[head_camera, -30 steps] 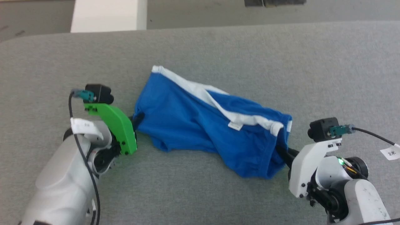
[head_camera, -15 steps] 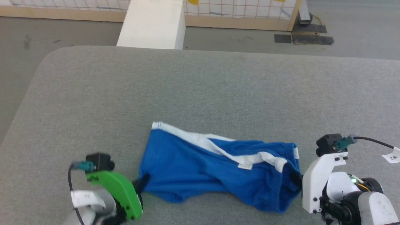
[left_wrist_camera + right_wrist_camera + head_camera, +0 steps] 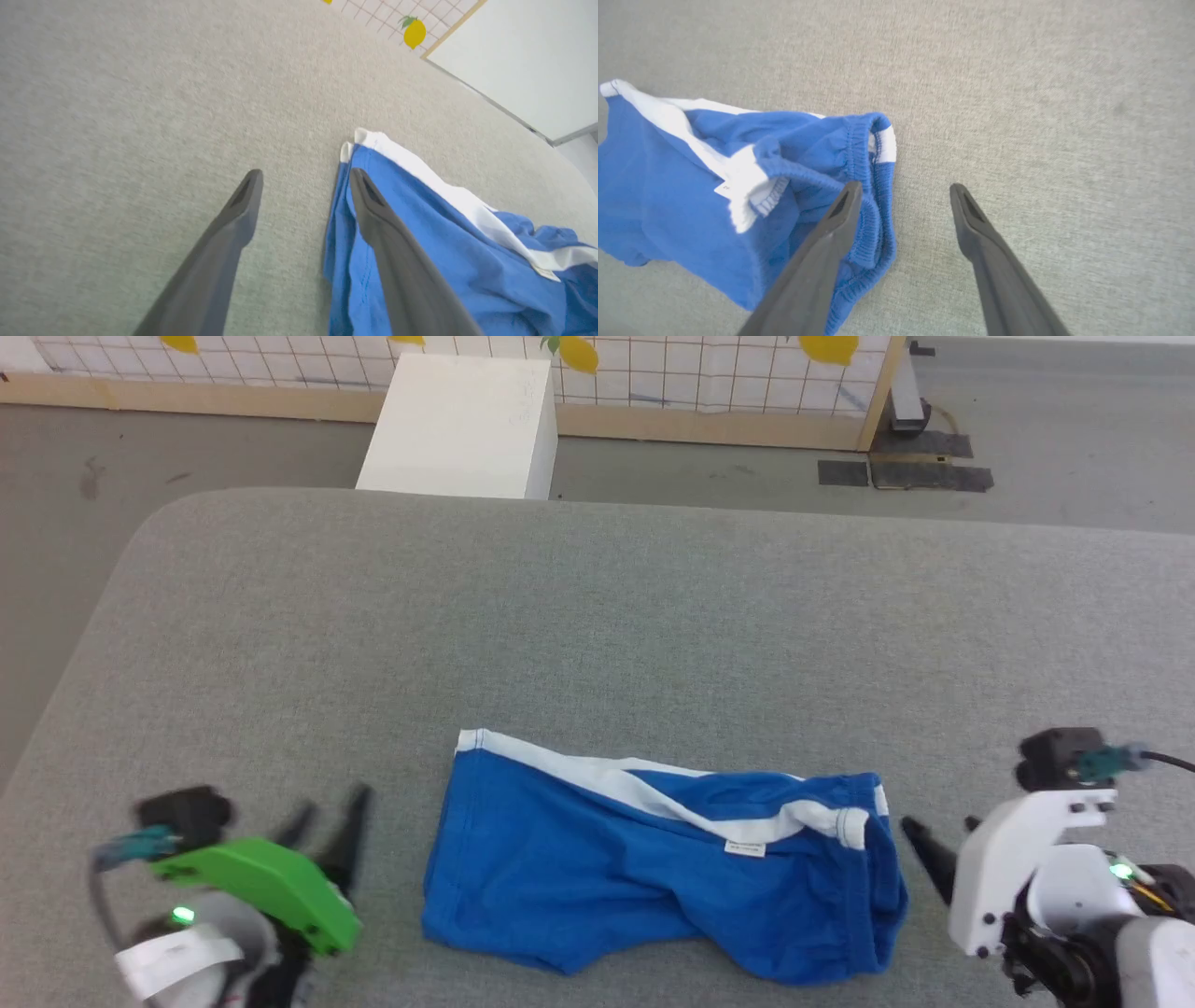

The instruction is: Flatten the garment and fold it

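Just one garment [image 3: 607, 877], two end effectors [image 3: 331, 805] [image 3: 938, 823]

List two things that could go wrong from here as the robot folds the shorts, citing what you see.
1. The shorts lie rumpled, their white stripe flipped over; folding now would likely trap those creases.
2. The waistband is bunched in layers by the open right gripper; a pinch there may catch only one layer.

Place: robot test lab
Surface [image 3: 597, 616]: grey, felt-covered, ahead of the jaws
Beyond: bare floor [image 3: 93, 457], white block [image 3: 457, 420], lemon-printed grid panel [image 3: 709, 373]
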`<state>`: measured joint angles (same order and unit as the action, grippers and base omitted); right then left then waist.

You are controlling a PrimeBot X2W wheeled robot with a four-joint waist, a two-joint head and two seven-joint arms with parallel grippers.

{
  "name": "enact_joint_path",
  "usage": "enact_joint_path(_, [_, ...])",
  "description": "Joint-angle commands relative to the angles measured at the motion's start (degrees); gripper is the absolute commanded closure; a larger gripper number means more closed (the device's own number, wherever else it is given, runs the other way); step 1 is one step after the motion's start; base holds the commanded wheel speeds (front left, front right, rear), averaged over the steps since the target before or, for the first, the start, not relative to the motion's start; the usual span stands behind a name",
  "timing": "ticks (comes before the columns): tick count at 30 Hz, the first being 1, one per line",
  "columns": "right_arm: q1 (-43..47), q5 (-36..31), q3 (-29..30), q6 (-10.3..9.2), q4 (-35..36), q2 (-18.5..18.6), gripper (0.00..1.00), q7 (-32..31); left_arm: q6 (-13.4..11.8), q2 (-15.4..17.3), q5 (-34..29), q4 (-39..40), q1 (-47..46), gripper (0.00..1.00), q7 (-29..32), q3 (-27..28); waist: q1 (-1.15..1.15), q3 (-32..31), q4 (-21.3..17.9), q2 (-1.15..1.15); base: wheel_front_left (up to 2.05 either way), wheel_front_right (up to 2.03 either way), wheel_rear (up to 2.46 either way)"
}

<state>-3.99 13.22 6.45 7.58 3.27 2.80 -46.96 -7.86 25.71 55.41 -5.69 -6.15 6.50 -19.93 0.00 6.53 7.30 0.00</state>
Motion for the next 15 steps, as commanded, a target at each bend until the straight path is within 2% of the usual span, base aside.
enact_joint_path(1, [1.57, -1.00, 0.36, -0.09, 1.86, 0.09, 0.00, 1.16, -0.61, 1.11, -2.01, 0.45, 0.42, 0.00, -3.18, 1.24, 0.00, -0.41, -0.28, 0.00, 0.00, 0.00, 0.00])
enact_joint_path(6, [6.02, -1.40, -1.06, -0.09, 9.46, 0.09, 0.00, 2.26, -2.22, 2.68, -8.73, 1.17, 2.66, 0.00, -18.10, 6.16, 0.00, -0.58, -0.86, 0.00, 0.00, 0.00, 0.00])
enact_joint_path(11, [9.43, -1.05, -6.60, -0.09, 14.60, 0.09, 0.00, -0.05, -3.36, 1.78, -14.77, 3.90, 5.24, 0.00, -21.37, 11.04, 0.00, -0.13, -0.87, 0.00, 0.00, 0.00, 0.00])
enact_joint_path(15, [8.84, -3.32, -9.75, -0.09, 13.93, 0.09, 0.00, -0.76, -2.32, -1.77, -21.45, 8.60, 7.09, 0.00, -21.47, 16.57, 0.00, 0.60, -0.31, 0.00, 0.00, 0.00, 0.00])
